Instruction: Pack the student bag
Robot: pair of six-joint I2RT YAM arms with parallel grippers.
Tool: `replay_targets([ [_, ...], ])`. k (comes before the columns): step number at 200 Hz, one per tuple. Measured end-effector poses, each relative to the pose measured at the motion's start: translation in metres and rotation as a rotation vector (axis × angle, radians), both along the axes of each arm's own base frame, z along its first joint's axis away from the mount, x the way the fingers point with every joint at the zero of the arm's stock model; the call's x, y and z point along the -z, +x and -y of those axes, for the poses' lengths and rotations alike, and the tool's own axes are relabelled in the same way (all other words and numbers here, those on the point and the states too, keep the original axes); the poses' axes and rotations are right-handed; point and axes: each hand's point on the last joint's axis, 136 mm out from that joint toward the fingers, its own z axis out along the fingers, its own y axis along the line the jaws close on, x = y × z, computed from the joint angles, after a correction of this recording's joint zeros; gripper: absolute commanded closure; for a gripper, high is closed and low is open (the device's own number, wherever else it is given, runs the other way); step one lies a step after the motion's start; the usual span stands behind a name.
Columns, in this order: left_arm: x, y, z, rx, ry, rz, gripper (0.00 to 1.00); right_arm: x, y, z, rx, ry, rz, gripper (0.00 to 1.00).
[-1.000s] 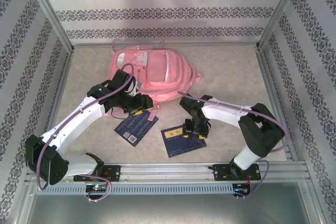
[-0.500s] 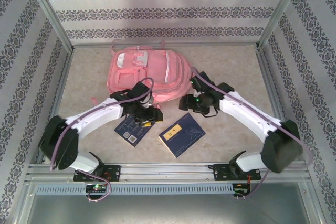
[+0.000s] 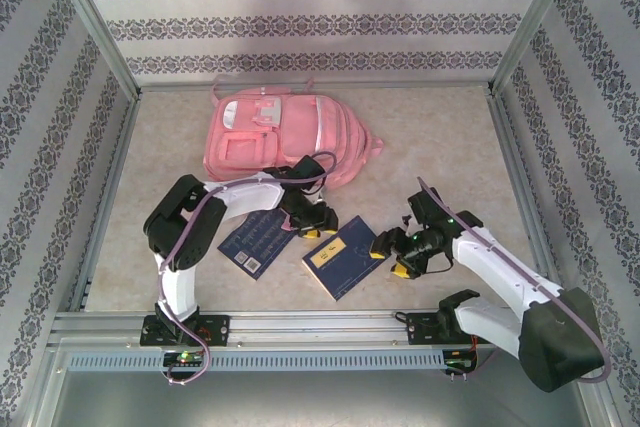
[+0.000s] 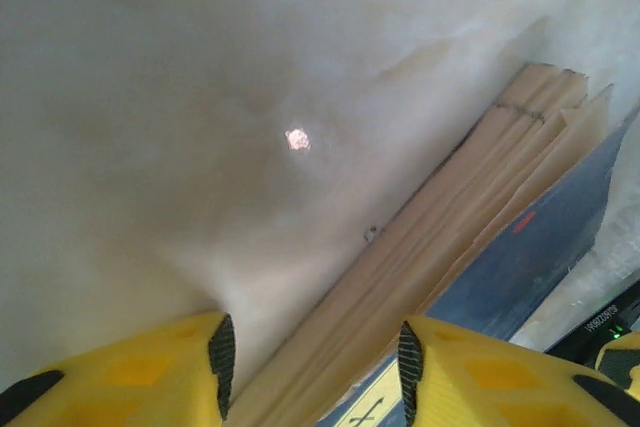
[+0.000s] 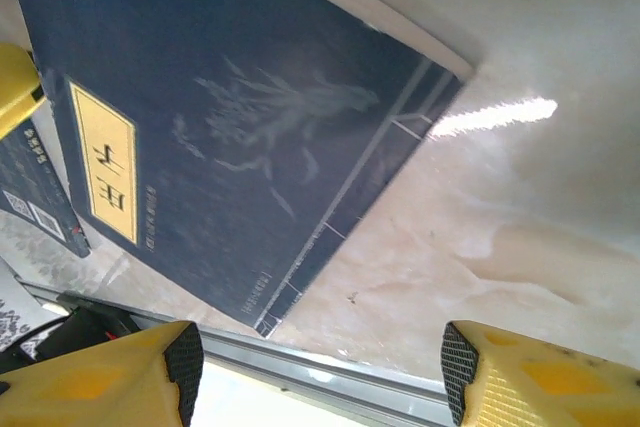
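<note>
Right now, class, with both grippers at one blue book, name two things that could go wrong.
1. The left gripper and right gripper flank the same blue book, so they may shove it or collide.
2. Left fingers straddle its page edges; gripping there might fan the pages.

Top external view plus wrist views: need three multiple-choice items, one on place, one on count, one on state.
1. Where on the table is the student bag?
A) near edge, by the arm bases
B) far middle, beyond the books
C) on top of a book

2. How many dark blue books lie on the table?
A) two
B) one
C) three

3. The right gripper has its fingers:
A) shut on a book
B) shut on a strap
C) open, holding nothing

1 B: the bag lies behind the books.
2 A: two covers lie side by side.
3 C: the right wrist view shows a wide, empty gap.
</note>
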Motion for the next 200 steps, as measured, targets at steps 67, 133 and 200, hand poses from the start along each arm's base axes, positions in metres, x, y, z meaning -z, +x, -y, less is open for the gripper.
replay_targets([
  [67, 0.003, -0.003, 0.011, -0.003, -0.029, -0.029, 0.73, 0.026, -0.008, -0.006, 0.044, 0.072, -0.103, 0.35],
  [133, 0.005, -0.012, 0.033, 0.009, -0.110, -0.082, 0.87, 0.032, 0.009, -0.011, 0.129, 0.140, -0.128, 0.36],
  [200, 0.005, -0.011, 0.036, -0.018, -0.160, -0.109, 0.92, 0.035, 0.014, -0.012, 0.184, 0.141, -0.229, 0.36],
])
